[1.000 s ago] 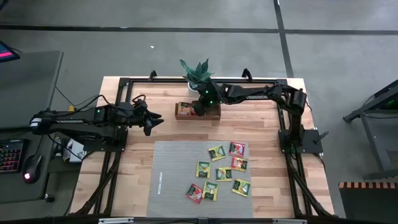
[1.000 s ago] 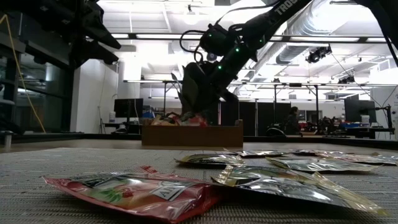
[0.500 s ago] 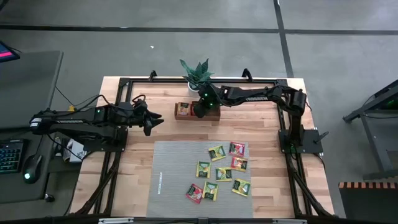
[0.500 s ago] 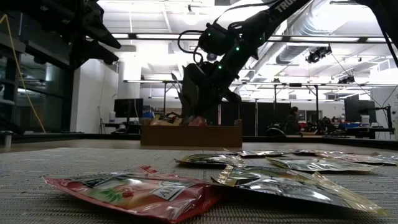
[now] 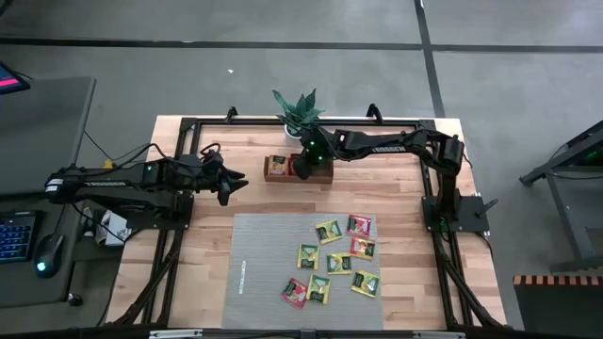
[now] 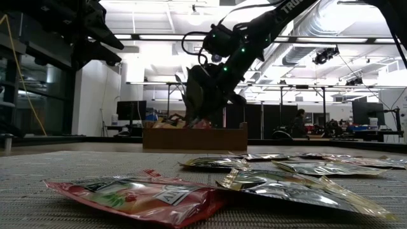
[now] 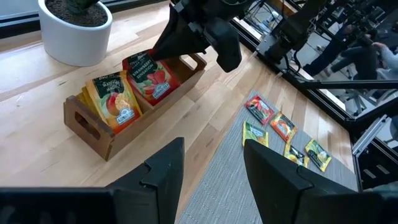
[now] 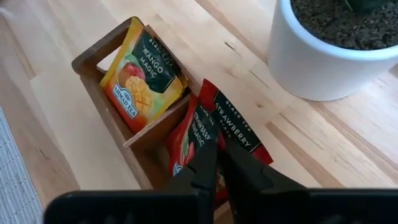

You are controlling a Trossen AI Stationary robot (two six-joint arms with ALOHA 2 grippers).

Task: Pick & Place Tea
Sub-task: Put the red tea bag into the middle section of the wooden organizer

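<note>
On the far edge of the wooden surface (image 5: 188, 273), near its middle, a brown wooden tray (image 5: 283, 178) stands just in front of a white pot (image 8: 336, 59) with a green plant (image 5: 298, 105). A grey ribbed mat (image 5: 264, 264) covers the near middle of the surface. Beyond it, the low view looks into a bright hall with ceiling lights, ducts and desks.

The tea is small flat square sachets. Eight loose ones (image 5: 334, 259), green, yellow and red, lie scattered on the mat's right half. In the tray, orange mango sachets (image 8: 142, 74) stand upright in one end compartment, and red strawberry sachets (image 7: 149, 74) in the middle one.

The right tool (image 8: 217, 168) hangs over the tray's middle compartment, its fingers (image 8: 202, 165) nearly together and pinching the edge of a red strawberry sachet (image 8: 233, 127) that stands tilted in that compartment; the grip is narrow and only just parted.

The left tool (image 5: 236, 184) hovers above the bare wood near the left edge, well apart from the tray, jaws partly open and holding nothing.
</note>
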